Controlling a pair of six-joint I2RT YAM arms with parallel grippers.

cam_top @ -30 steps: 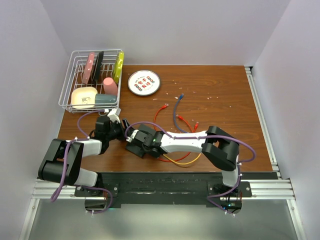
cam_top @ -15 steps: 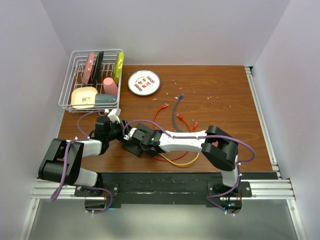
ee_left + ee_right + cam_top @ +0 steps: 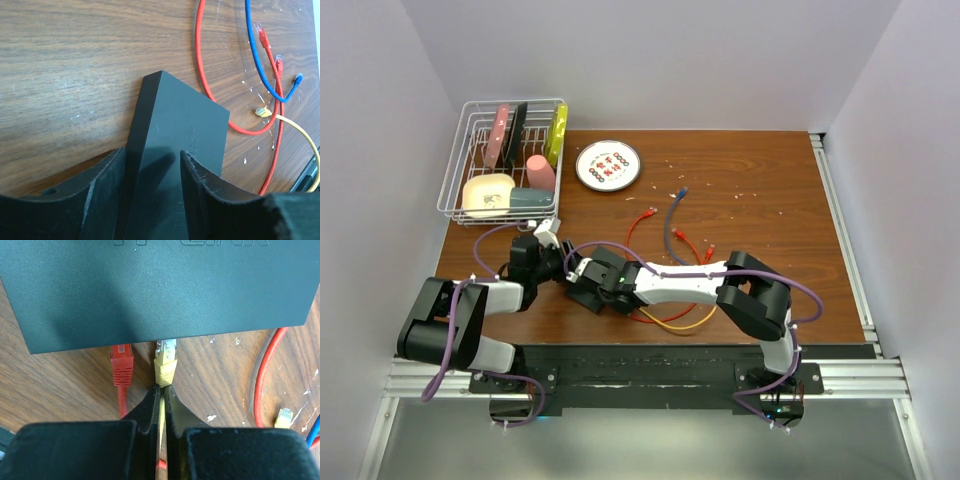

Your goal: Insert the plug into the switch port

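Raised lettering on the thin matte-black rectangular switch (image 3: 160,290) is cut off at the frame edge and cannot be read. The right arm's fingers (image 3: 150,407) pinch the yellow cable (image 3: 161,422) just behind its yellow plug (image 3: 165,365). The plug's tip meets the switch's port edge, beside a red plug (image 3: 121,365). The left arm's fingers (image 3: 195,175) bracket the switch; I cannot tell whether they press it. Bare wooden surface (image 3: 65,75) lies beyond.
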